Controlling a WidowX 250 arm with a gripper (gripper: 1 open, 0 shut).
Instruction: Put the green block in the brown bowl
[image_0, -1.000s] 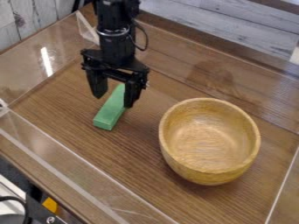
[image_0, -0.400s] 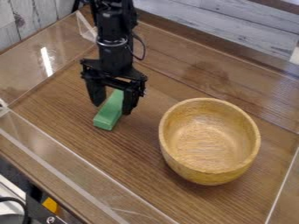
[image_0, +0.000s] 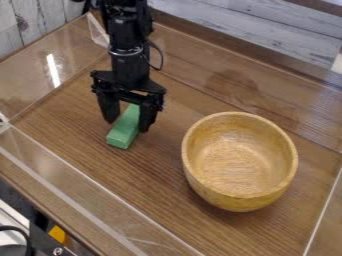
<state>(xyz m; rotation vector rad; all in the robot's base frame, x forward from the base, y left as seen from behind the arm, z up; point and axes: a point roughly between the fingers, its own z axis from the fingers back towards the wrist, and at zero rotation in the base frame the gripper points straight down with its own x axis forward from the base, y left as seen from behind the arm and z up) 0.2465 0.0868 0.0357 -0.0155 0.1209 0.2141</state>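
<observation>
Compared with a second ago, the hand (image_0: 128, 110) sits lower and a touch further left in the picture, and its two dark fingers (image_0: 103, 103) still reach down on either side of the upper end of the green block (image_0: 124, 129). The fingers are spread wide, with the block's far end between them; no squeeze on it shows, and whether either finger touches it cannot be told. The block itself has not shifted: it lies flat on the wooden counter (image_0: 80, 150), its long axis running from the hand toward the near left. The brown bowl (image_0: 239, 160) stands upright where it was, to the right of the block and apart from it, its hollow holding nothing. A clear raised wall (image_0: 80, 190) runs along the counter's near and left edges, and pale planks (image_0: 267, 20) back the scene. Bare counter lies between block and bowl, the bowl's thick rim standing higher than the block.
</observation>
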